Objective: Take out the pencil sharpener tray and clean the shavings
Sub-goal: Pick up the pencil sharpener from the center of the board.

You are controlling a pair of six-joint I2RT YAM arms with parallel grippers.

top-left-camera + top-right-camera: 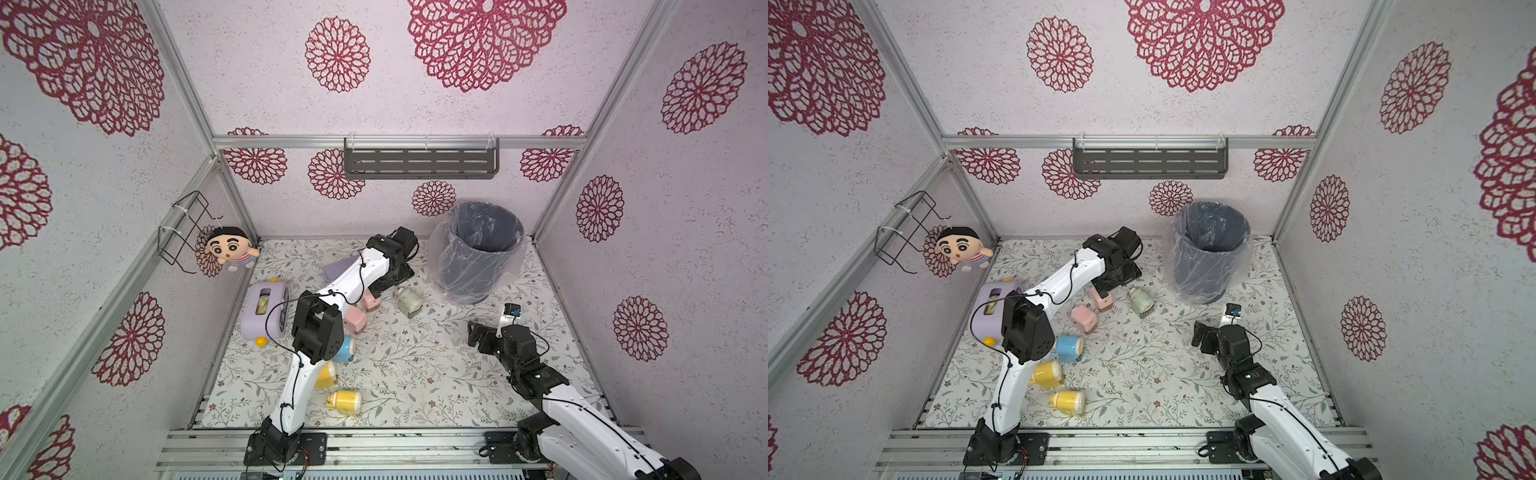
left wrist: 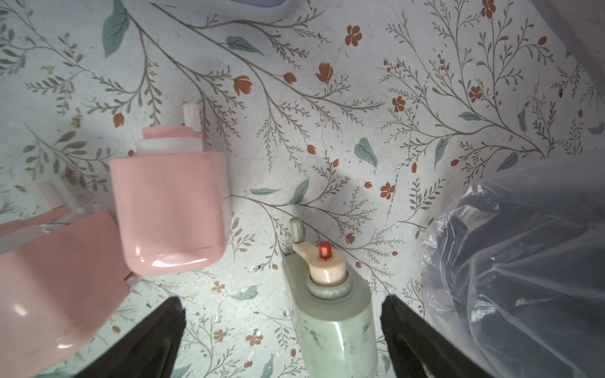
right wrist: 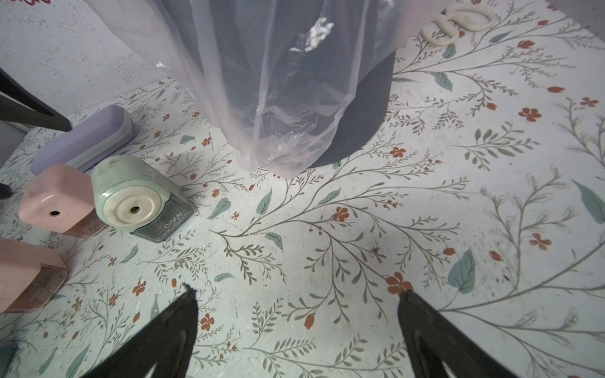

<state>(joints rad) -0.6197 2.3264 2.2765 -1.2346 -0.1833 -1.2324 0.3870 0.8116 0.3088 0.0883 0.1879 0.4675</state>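
Observation:
A pale green pencil sharpener (image 1: 409, 301) (image 1: 1140, 303) stands on the floral mat in front of the bin. Its crank end faces the left wrist view (image 2: 334, 314). Its pencil-hole face shows in the right wrist view (image 3: 137, 199), with the smoky grey tray (image 3: 163, 225) pushed in at its base. The shavings are hidden. My left gripper (image 2: 283, 302) (image 1: 388, 282) hovers open over the green sharpener, fingers apart on either side and not touching it. My right gripper (image 3: 296, 291) (image 1: 478, 332) is open over bare mat, to the right of the sharpener.
A grey bin (image 1: 478, 249) lined with a clear bag stands at the back right. Two pink sharpeners (image 1: 372, 300) (image 1: 355, 320) sit left of the green one. Blue (image 1: 345, 349) and yellow (image 1: 345, 402) sharpeners lie nearer the front. A purple toy toaster (image 1: 266, 309) stands at the left wall.

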